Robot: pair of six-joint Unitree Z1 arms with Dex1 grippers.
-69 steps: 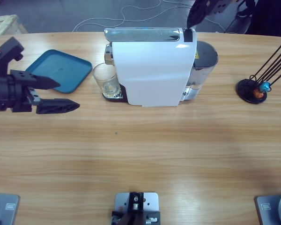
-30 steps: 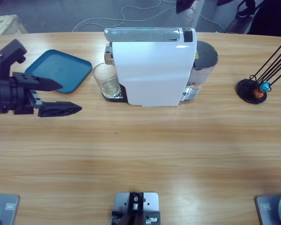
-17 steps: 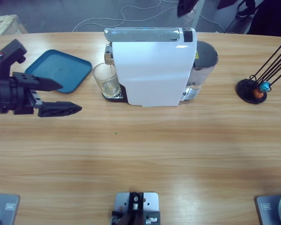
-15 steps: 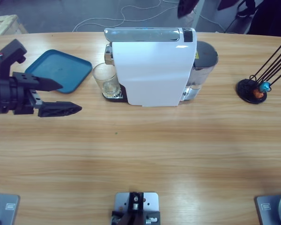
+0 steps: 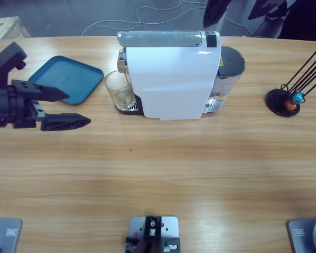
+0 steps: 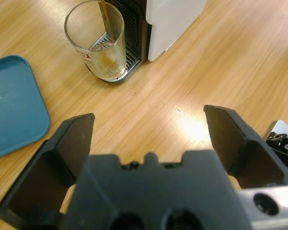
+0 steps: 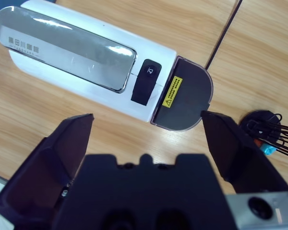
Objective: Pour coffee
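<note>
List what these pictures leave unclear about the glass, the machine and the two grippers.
- Glass: how much coffee it holds; only a thin stream and a pale layer show.
- Coffee machine: its spout, hidden under the white body in the high view.
- Right gripper: mostly cut off by the high view's top edge.
- Capsule on the black stand: too small to read.

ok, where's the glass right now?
High view: the glass stands on the coffee machine's drip grate, at its left end, just right of the blue tray.
</note>
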